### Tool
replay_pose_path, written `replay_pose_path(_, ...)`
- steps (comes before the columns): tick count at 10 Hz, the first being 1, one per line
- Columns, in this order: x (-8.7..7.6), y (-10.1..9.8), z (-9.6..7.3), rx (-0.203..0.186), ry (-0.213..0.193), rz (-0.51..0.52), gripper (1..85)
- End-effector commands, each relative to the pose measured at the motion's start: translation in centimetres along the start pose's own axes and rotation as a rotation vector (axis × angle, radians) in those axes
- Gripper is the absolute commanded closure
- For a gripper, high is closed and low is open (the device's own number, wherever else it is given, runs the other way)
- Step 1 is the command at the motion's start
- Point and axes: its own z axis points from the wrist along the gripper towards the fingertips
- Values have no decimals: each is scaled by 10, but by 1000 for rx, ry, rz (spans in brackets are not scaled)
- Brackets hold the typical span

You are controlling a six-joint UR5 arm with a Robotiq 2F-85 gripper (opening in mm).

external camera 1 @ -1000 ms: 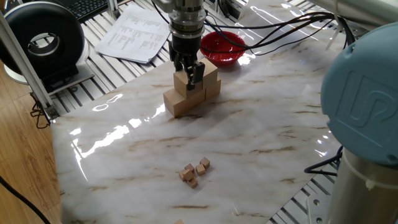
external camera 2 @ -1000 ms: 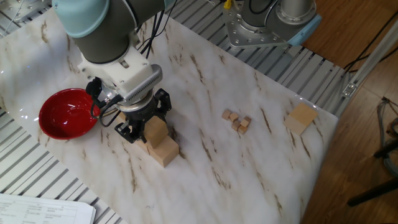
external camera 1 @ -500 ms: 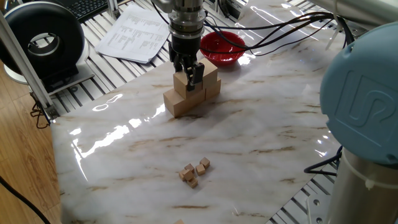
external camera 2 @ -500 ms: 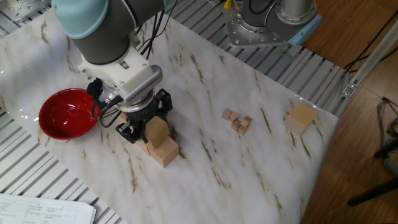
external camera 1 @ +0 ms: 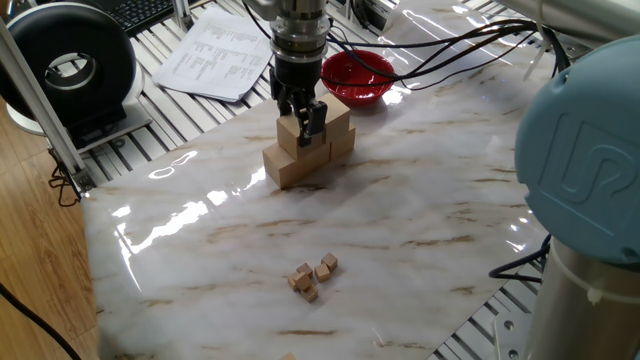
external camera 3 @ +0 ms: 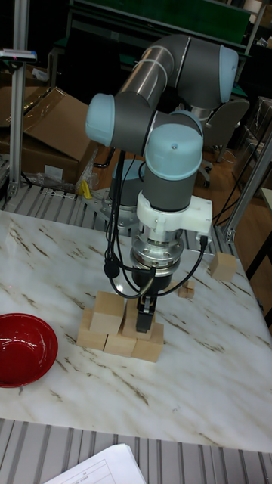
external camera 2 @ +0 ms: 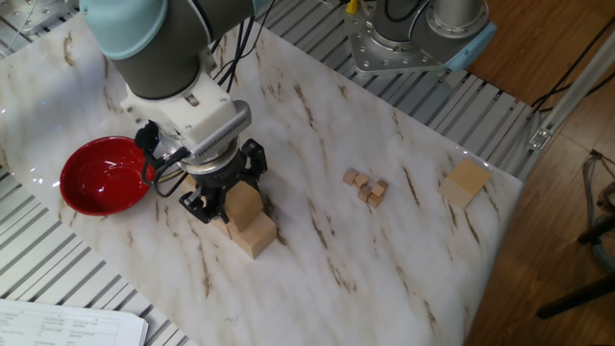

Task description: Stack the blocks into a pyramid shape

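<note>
Marble-patterned bench (external camera 1: pixel 400 220) carries the pyramid shape (external camera 1: pixel 310 148) near a red bowl (external camera 1: pixel 358 76). The gripper (external camera 1: pixel 301 113) stands over it, jaws seemingly clamped on a second-tier block (external camera 3: pixel 131 321), though they partly hide it. One spare block (external camera 2: pixel 467 182) lies well apart.

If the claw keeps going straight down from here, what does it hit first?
The claw points straight down, its fingers straddling a second-layer block of the pyramid shape. Going down, the fingertips would likely meet the bottom-row blocks first, though depth is unclear.
</note>
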Motion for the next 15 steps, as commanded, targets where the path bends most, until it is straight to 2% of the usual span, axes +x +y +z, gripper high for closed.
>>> replay_pose_path(1, -3, -1, -1, 1, -16, 1, 647)
replay_pose_path(5, -5, 0, -1, 0, -24, -12, 533)
replay_pose_path(10, 2, 0, -2, -4, -5, -30, 463)
replay_pose_path(15, 3, 0, -1, -3, -3, -45, 337)
